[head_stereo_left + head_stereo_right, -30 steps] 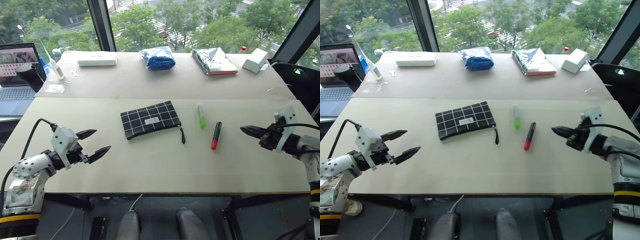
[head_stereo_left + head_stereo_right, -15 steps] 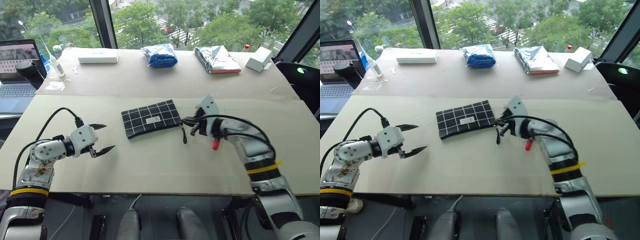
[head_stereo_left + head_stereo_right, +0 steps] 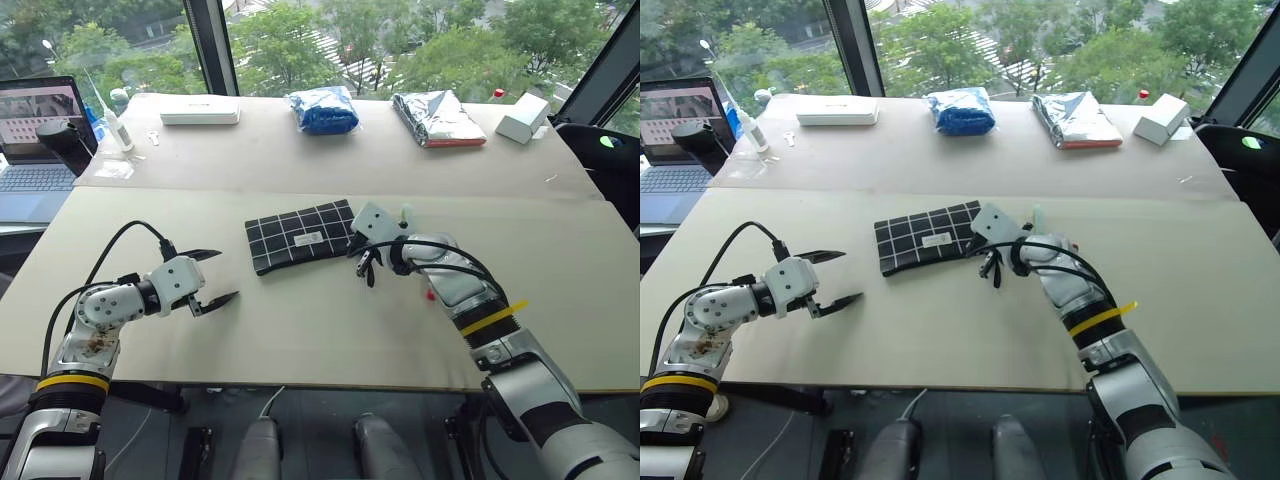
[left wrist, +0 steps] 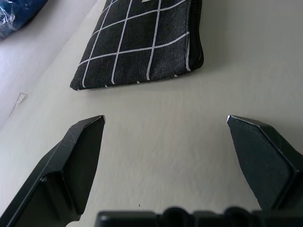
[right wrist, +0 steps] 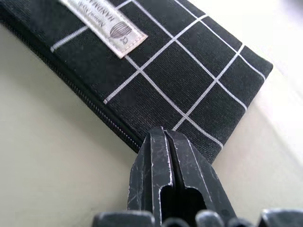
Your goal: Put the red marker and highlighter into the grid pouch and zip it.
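Grid pouch (image 3: 303, 236) zip end | right tool (image 5: 163, 135) pressed together, tips at it | left tool (image 3: 212, 278) spread, apart

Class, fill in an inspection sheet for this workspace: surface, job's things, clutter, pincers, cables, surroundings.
Surface: pale table, two boards.
Job's things: grid pouch flat, zip closed; highlighter and red marker lie outside it, largely hidden behind the right arm.
Clutter: far edge holds white case, blue bag, silver packet, white box.
Pincers: left pincer open, apart from the pouch; right pincer shut, tips at the pouch's zip edge.
Cables: black cable loops over the left arm.
Surroundings: laptop, windows, trees.
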Robot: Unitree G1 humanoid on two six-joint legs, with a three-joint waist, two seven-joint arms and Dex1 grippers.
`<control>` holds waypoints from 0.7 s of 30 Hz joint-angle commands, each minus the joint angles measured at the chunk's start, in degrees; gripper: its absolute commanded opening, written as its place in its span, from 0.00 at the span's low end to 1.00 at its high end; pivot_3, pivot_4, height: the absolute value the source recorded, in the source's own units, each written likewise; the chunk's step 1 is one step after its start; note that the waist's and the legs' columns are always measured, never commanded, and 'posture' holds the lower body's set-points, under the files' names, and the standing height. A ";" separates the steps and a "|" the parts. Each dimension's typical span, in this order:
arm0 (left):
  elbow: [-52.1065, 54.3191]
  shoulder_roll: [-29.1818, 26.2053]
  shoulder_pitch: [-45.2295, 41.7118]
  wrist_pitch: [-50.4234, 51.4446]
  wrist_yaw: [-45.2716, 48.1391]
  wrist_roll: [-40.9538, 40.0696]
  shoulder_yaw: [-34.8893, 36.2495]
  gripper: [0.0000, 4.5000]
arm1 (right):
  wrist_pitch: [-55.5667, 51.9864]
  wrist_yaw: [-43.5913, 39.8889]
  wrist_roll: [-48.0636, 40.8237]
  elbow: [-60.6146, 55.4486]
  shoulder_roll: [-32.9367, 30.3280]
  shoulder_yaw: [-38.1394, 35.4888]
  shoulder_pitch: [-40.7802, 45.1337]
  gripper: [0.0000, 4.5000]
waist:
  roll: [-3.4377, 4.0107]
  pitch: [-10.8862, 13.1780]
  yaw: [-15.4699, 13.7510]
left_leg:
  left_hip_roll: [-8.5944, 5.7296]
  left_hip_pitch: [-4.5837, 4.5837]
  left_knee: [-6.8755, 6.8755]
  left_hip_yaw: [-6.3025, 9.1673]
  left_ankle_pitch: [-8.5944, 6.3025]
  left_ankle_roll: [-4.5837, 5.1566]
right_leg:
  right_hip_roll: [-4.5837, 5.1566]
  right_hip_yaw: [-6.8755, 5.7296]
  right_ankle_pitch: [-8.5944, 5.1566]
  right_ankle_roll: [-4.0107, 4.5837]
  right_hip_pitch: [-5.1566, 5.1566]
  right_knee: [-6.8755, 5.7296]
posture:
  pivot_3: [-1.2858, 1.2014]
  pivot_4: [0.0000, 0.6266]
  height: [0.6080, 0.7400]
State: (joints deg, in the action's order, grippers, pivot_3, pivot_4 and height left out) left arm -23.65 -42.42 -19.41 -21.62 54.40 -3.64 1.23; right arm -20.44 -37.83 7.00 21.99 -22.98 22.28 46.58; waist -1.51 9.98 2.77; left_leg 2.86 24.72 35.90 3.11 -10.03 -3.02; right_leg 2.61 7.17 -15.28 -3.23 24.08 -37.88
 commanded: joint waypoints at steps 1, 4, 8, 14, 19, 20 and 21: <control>-1.18 -0.36 -0.77 -2.16 -0.46 -0.80 1.12 1.00 | 4.14 0.06 3.59 2.19 -0.41 1.06 1.42 0.01 | 0.00 0.00 -0.01 | 0.00 -0.01 0.01 0.00 0.00 0.00 | 0.00 0.00 0.00 0.00 -0.01 -0.01 | 0.52 0.24 1.00; -3.01 -0.54 -1.71 -3.52 -0.34 -0.31 0.70 1.00 | 6.32 1.12 5.10 4.92 -0.18 0.32 2.92 0.01 | 0.00 0.00 -0.03 | 0.00 -0.02 0.05 0.00 0.02 -0.02 | 0.00 0.00 0.00 0.00 -0.01 -0.07 | 0.52 0.24 1.00; -8.49 -0.06 -4.94 -7.92 -1.42 2.32 -0.75 1.00 | 7.53 1.07 5.16 6.22 0.08 -0.55 3.69 0.01 | 0.00 0.00 -0.14 | 0.00 -0.03 0.06 0.01 0.04 -0.04 | 0.00 -0.02 0.00 0.00 -0.02 -0.10 | 0.52 0.24 1.00; -18.88 1.97 -11.14 -15.91 -1.91 5.54 -3.77 1.00 | 7.49 0.51 5.11 4.80 0.31 -1.27 2.85 0.01 | 0.00 0.00 -0.19 | 0.00 -0.03 0.08 0.01 0.05 -0.04 | 0.00 -0.03 0.00 0.01 -0.02 -0.13 | 0.52 0.24 1.00; -26.02 4.96 -15.57 -22.33 0.03 5.68 -5.46 1.00 | 7.04 0.11 5.14 3.57 0.55 -1.88 2.48 0.01 | 0.00 0.00 -0.32 | -0.01 -0.03 0.09 0.01 0.06 -0.03 | 0.00 -0.03 0.00 0.01 -0.03 -0.14 | 0.52 0.24 1.00; -28.13 5.21 -16.72 -23.79 -0.12 6.73 -6.07 1.00 | 7.03 0.15 5.12 3.49 0.59 -2.06 2.50 0.01 | 0.00 0.00 -0.30 | -0.01 -0.02 0.10 0.01 0.06 -0.04 | 0.00 -0.03 0.00 0.01 -0.04 -0.14 | 0.52 0.24 1.00; -29.74 5.32 -17.55 -24.85 -0.29 7.51 -6.48 1.00 | 7.01 0.18 5.11 3.45 0.63 -2.19 2.52 0.01 | 0.00 0.00 -0.31 | -0.02 -0.02 0.10 0.01 0.06 -0.03 | 0.00 -0.03 0.00 0.01 -0.04 -0.14 | 0.52 0.24 1.00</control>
State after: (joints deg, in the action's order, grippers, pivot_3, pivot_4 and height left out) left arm -50.58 -37.22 -35.83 -43.74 53.57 2.19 -3.87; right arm -13.75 -37.53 12.19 27.69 -22.31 21.71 48.76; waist -1.51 9.98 2.46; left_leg 2.85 24.69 36.00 3.12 -9.97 -3.06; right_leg 2.61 7.14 -15.28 -3.23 24.04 -38.02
